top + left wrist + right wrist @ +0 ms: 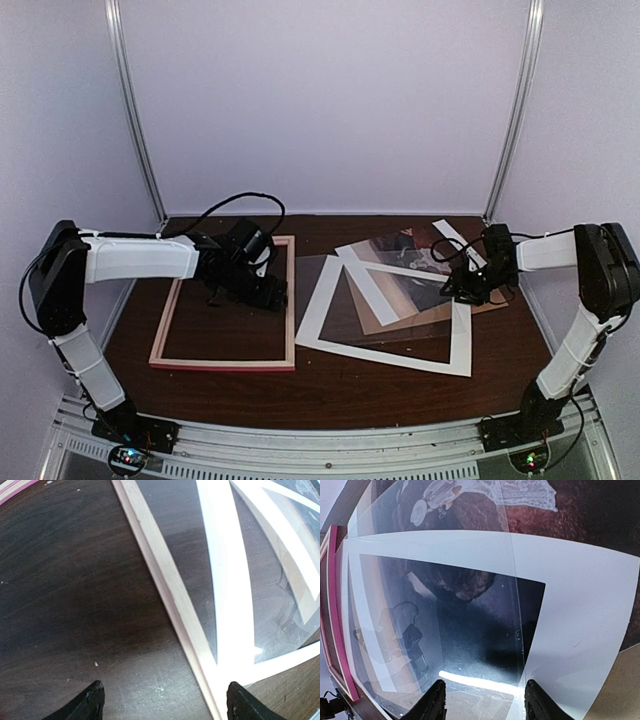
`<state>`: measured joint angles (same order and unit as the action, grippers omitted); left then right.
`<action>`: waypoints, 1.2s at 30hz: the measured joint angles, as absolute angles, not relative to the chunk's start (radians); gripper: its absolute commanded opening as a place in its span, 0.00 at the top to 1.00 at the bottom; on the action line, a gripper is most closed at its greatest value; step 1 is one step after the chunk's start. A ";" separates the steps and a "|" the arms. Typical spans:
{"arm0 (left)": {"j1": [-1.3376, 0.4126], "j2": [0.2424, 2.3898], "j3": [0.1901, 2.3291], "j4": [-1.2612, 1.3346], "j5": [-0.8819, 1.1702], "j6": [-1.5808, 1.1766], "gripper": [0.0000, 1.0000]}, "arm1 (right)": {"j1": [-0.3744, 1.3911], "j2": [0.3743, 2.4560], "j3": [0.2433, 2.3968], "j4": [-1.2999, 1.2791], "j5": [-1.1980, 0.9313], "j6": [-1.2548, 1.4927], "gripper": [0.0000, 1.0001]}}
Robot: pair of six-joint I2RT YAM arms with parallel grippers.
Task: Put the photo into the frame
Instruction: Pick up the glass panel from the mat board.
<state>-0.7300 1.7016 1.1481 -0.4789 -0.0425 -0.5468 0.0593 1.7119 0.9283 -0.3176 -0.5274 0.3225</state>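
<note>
The photo (530,497) lies at the far right of the table (330,395), partly covered by a loose pile of sheets and in neither gripper. The right gripper (485,700) hangs low over that pile with its jaws partway apart and nothing visibly clamped between them. Directly under it are the white mat (580,595) and the clear sheet (445,630), whose edge crosses the mat. Beyond them the print's pale figure shows.

The step in hand looks like sorting the pile to get at the photo. The next move probably calls for a shallow pinch on a single thin edge (the sheets overlap, so two could lift together), then a carry leftward. A brown backing board (365,257) also lies in the pile and overlaps the print.

The left gripper (167,705) stands wide open and empty, with its fingertips on either side of the right bar of the frame (170,595). The frame lies back up, well left of the photo, with the mat's near corner just beside it. That arm sits over the frame's opening and would likely need to move aside before anything goes in.
</note>
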 measured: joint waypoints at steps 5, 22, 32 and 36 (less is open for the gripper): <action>-0.760 1.751 1.177 -0.469 -0.037 -0.547 0.16 | 0.059 1.694 0.904 -0.308 -0.574 0.350 0.51; -0.770 1.874 1.268 -0.462 0.031 -0.585 0.23 | 0.056 1.696 0.915 -0.305 -0.663 0.363 0.46; -0.823 1.955 1.385 -0.424 0.099 -0.570 0.22 | 0.055 1.696 0.942 -0.325 -0.650 0.359 0.39; -0.841 2.029 1.448 -0.422 0.111 -0.571 0.22 | 0.055 1.696 0.943 -0.329 -0.645 0.358 0.34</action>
